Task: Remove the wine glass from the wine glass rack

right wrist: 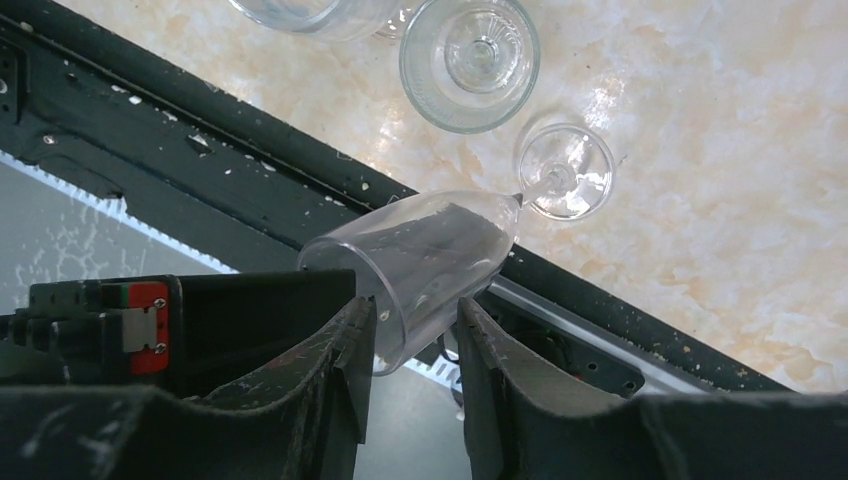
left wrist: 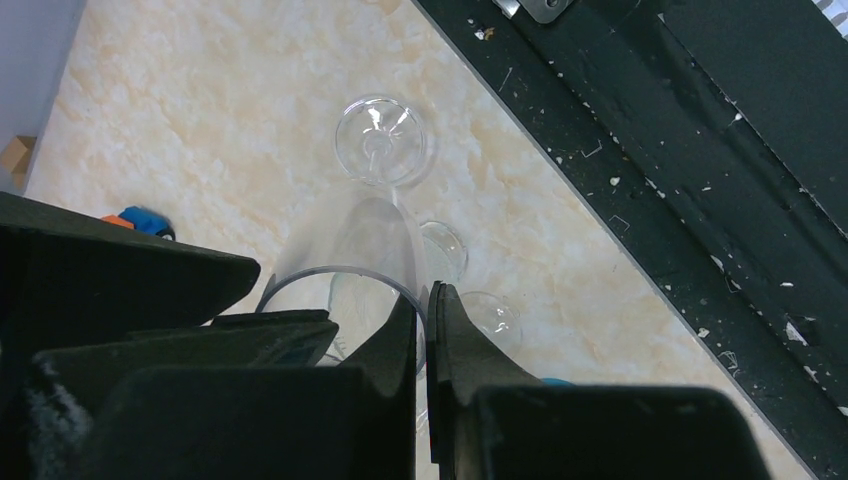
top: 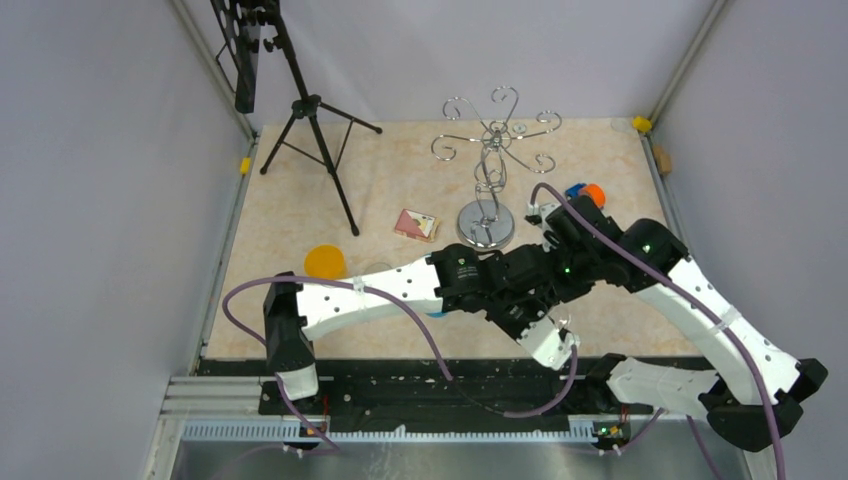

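Pinching the rim of the wine glass (left wrist: 350, 235) with the left gripper (left wrist: 427, 300), jaws closed tight on the thin wall, one finger lying inside the bowl and the other outside. Holding that glass off the wine glass rack (top: 490, 172), tilted on its side above the table (left wrist: 200, 90), foot pointing away from the fingers. Bringing the right gripper (right wrist: 410, 305) up to the same wine glass, jaws standing partly apart. Hanging the glass tilted from the left gripper, rim towards the wrist and over the black rail (right wrist: 200, 150) at the near edge, foot out over the marble top. Leaving another glass (right wrist: 470, 60) standing on the table just beyond. Reaching both arms in to the near side of the rack, slightly to its right. Leaving the rack upright at the far centre, with a black tripod (top: 306, 104) at the far left, an orange disc (top: 325, 262) at the near left, a pink box (top: 415, 225) just left of the rack's base, and a blue and orange object (top: 585, 192) to its right.
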### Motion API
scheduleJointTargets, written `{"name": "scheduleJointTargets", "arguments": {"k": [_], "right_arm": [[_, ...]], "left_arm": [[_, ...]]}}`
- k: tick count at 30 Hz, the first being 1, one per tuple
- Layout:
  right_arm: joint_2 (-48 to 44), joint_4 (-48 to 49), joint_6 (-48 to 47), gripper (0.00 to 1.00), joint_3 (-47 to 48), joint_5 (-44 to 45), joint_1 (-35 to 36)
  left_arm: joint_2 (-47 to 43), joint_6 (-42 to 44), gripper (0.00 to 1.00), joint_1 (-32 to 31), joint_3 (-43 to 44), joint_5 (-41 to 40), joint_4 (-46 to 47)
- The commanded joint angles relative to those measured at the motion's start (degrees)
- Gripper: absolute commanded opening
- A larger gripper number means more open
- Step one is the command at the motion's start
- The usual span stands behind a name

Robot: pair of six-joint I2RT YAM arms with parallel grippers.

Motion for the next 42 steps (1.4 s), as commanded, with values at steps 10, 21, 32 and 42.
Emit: {"name": "scheduleJointTargets", "arguments": {"k": [10,21,32,42], "right_arm": [[2.33,1.01,-1.17,0.21,-3.19,3.59,-0.40],[4.30,-0.92,-0.45,0.00,0.64,9.49,-0.43],[4.52,-3.21,0.04,0.00,2.74,12.74,-0.42],[4.92,-4.42,2.34,0.00,2.11,17.03,-0.45]], "left_arm": [[0.32,0.04,0.00,-0.26,3.85,0.39,-0.20],[0.81,-6.42,0.18,-0.26,4.08,-2.61,4.57],[-0.42,-8.16,0.68,-0.26,3.43,-2.86,7.32],[-5.20,-10.06,0.75,-0.26,0.16,-1.43,11.73]]}}
